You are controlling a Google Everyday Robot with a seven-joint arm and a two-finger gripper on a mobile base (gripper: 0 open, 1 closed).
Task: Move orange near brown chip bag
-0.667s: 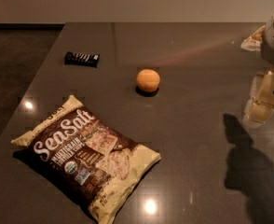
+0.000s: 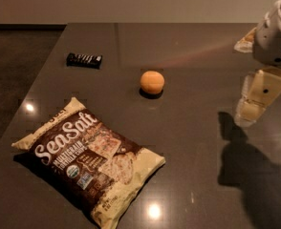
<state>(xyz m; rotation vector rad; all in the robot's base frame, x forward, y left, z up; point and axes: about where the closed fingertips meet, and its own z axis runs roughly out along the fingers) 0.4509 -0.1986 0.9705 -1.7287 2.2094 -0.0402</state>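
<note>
Dark table (image 2: 188,46), bag (image 2: 88,159) diagonal (hand (image 2: 256,98) right)

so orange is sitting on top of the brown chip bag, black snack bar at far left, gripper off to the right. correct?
Not quite. The camera view shows the orange resting on the table itself, apart from the brown chip bag, not on top of it. The rest holds: the black snack bar is at far left and the gripper is off to the right.
</note>
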